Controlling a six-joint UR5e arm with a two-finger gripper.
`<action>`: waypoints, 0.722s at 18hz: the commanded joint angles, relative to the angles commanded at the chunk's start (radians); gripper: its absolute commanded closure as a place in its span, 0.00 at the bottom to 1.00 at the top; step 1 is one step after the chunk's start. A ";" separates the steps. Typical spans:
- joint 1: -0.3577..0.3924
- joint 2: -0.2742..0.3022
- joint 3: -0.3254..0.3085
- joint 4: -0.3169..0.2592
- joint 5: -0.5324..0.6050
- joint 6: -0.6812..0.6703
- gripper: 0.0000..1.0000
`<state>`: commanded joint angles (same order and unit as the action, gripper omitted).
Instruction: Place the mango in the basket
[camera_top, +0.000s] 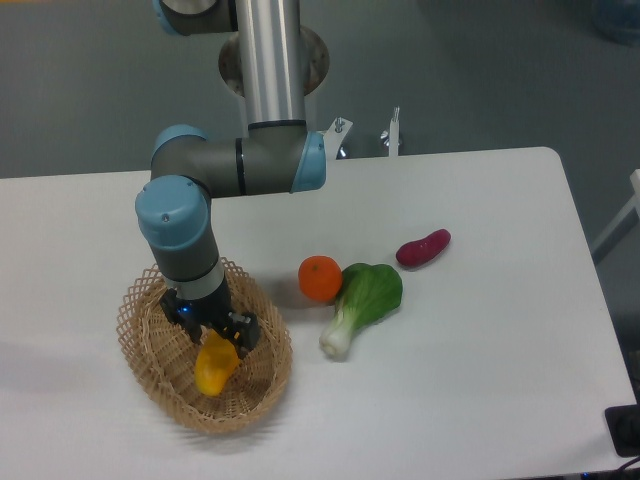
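The yellow-orange mango (213, 367) lies inside the light tan woven basket (145, 345) at the table's front left, tilted on the basket floor. My gripper (216, 328) hangs straight down into the basket, right above the mango's upper end. Its dark fingers (247, 331) look spread to either side of the fruit's top, so it reads as open, and the mango seems to rest on the wicker. The arm's blue-capped wrist hides the basket's rear rim.
A round orange (320, 278) sits just right of the basket. A green bok choy (362, 303) lies beside it, and a purple-red oblong piece (423, 247) is farther right. The table top runs on below the basket.
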<state>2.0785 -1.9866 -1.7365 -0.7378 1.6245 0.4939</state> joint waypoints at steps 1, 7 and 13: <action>0.008 0.002 0.000 0.000 0.002 0.000 0.00; 0.132 0.034 0.110 -0.015 -0.003 0.015 0.00; 0.253 0.075 0.117 -0.021 -0.009 0.161 0.00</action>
<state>2.3314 -1.9114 -1.6199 -0.7593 1.6153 0.6547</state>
